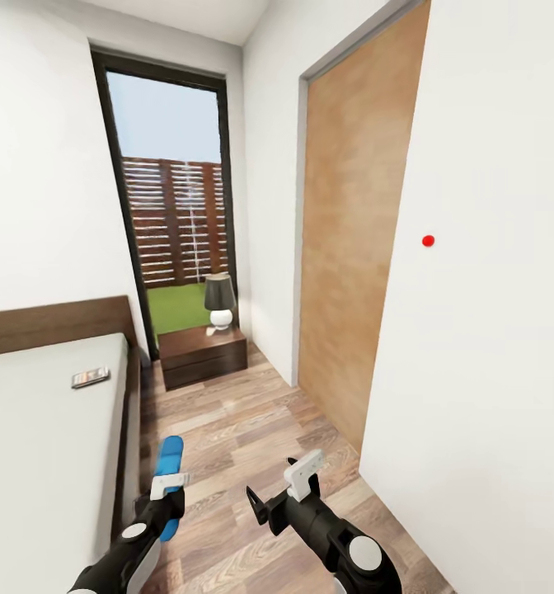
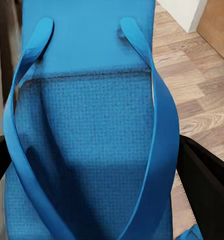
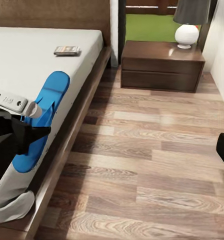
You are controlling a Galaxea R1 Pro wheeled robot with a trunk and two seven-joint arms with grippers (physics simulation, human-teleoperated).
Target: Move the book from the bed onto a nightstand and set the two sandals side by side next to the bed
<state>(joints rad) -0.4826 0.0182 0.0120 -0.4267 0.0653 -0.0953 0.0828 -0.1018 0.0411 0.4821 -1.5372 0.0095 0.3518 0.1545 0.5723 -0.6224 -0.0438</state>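
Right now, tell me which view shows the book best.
The right wrist view: the book lies flat on the bed, unobstructed, near the headboard. The head view shows it too, but smaller, its cover unreadable. The left wrist view looks at the sandal instead.

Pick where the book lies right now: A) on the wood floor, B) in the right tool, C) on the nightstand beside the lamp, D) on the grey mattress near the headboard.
D: the book lies flat on the bed mattress near the headboard, apart from the nightstand.
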